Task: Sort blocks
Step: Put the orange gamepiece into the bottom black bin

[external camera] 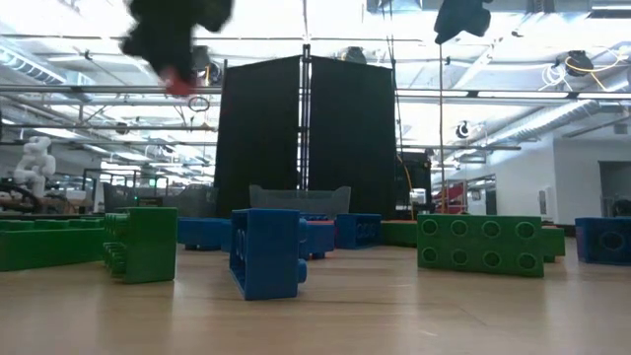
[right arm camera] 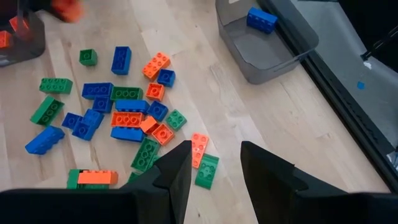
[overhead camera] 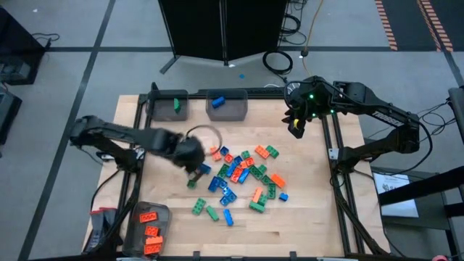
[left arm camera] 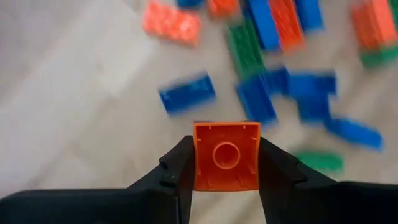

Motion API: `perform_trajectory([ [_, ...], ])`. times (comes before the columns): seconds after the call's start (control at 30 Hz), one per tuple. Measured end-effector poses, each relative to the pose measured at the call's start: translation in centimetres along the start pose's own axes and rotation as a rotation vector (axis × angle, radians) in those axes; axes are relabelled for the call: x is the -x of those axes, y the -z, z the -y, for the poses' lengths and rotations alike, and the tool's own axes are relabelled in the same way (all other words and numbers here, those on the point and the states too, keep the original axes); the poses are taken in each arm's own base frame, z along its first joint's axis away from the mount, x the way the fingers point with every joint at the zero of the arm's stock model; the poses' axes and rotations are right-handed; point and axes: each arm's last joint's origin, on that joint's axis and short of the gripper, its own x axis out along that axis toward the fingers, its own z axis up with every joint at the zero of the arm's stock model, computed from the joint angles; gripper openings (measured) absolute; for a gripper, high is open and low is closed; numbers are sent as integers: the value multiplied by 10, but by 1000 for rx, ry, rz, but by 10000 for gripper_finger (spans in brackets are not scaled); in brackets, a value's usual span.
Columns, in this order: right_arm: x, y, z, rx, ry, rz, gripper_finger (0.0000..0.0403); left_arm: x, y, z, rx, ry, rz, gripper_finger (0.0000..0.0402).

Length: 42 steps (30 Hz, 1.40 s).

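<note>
My left gripper (overhead camera: 190,156) hangs above the table's left middle, shut on a small square orange block (left arm camera: 226,155). The low view shows that gripper high at the upper left (external camera: 177,39), with the orange block (external camera: 179,83) below it. Several orange, green and blue blocks (overhead camera: 243,177) lie scattered flat on the wooden table's middle. My right gripper (overhead camera: 296,127) hovers open over the far right, nothing between its fingers (right arm camera: 214,168). My left gripper pinches the orange block by two opposite side walls (left arm camera: 200,158) between its two fingers (left arm camera: 174,171). The fingers come from above, pointing steeply down. The block is lifted clear of the table, its hollow underside toward the wrist camera.
Two translucent grey bins stand at the far edge, one (overhead camera: 169,106) with a green block, one (overhead camera: 227,104) with a blue block. A third bin (overhead camera: 148,228) at the near left holds orange blocks. Bare wood lies at the near right (overhead camera: 312,225).
</note>
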Motion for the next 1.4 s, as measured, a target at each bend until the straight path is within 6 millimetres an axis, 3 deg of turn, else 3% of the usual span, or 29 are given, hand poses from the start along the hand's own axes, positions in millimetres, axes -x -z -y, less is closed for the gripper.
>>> perform_trajectory([
  [0.17,0,0,0,-13,0,-1,135,22,52,13,-1,30,-79,122],
  [0.33,0,0,0,-32,1,-1,135,31,96,29,31,54,-126,122],
  [0.67,0,0,0,-54,0,-1,135,15,167,56,-10,-40,-202,122],
  [0.93,0,0,0,-57,0,-1,135,-13,206,71,-117,-157,-277,122],
  [1.13,0,0,0,-51,0,-1,135,-35,225,81,-213,-185,-305,122],
  [1.4,0,0,0,-51,0,-1,135,-42,228,85,-305,-172,-340,215],
])
